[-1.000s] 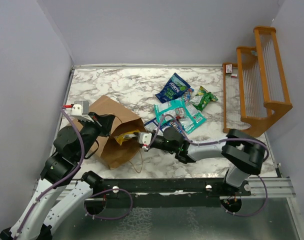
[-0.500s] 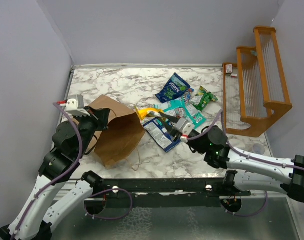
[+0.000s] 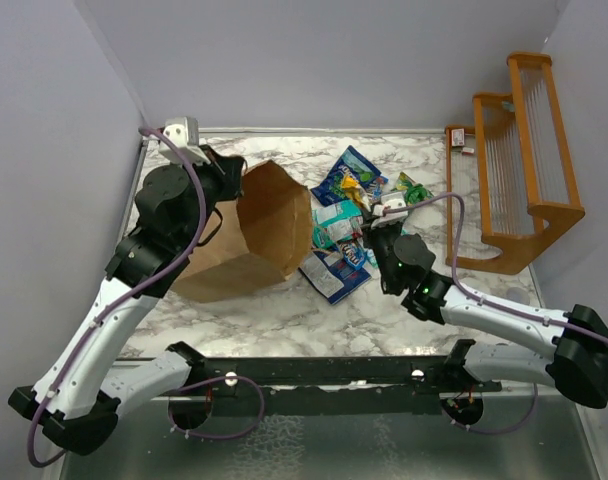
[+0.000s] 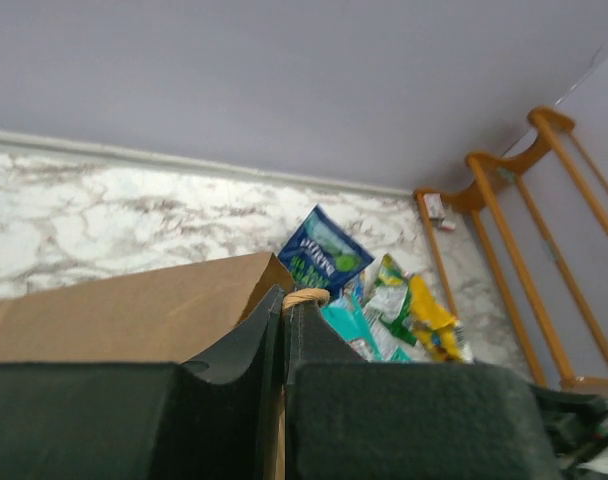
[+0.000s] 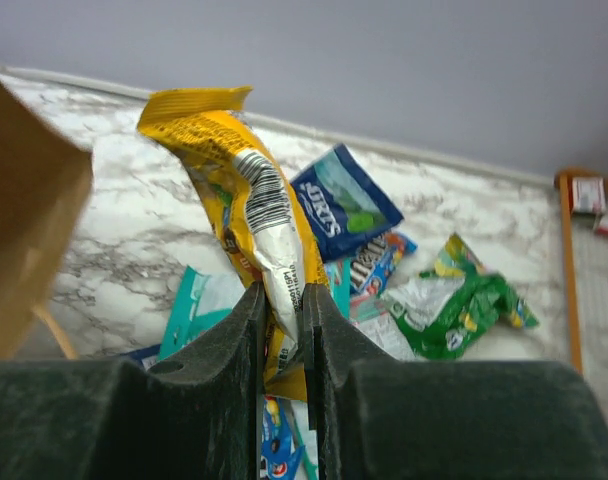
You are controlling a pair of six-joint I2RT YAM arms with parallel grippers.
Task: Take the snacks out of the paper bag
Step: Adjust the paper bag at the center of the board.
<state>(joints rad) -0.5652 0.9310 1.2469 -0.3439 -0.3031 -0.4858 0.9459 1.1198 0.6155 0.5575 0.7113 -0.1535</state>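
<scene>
The brown paper bag (image 3: 256,232) hangs lifted and tilted at the left, its open mouth turned toward the right. My left gripper (image 3: 227,182) is shut on the bag's twisted handle (image 4: 305,297). My right gripper (image 5: 284,300) is shut on a yellow snack packet (image 5: 246,185), held above the snacks lying on the marble: a dark blue packet (image 3: 346,177), a teal one (image 3: 336,220), a green one (image 3: 412,192) and a blue one (image 3: 334,272). In the top view the right gripper (image 3: 372,212) sits over that pile. The bag's inside is hidden.
An orange wooden rack (image 3: 514,165) stands at the right edge. Grey walls close off the back and both sides. The marble tabletop (image 3: 244,320) ends at a black rail in front of the arm bases.
The right gripper drew the yellow packet out of the bag and carried it right, over the pile. The left arm lifted the bag up and toward the back. A blue packet now lies outside.
</scene>
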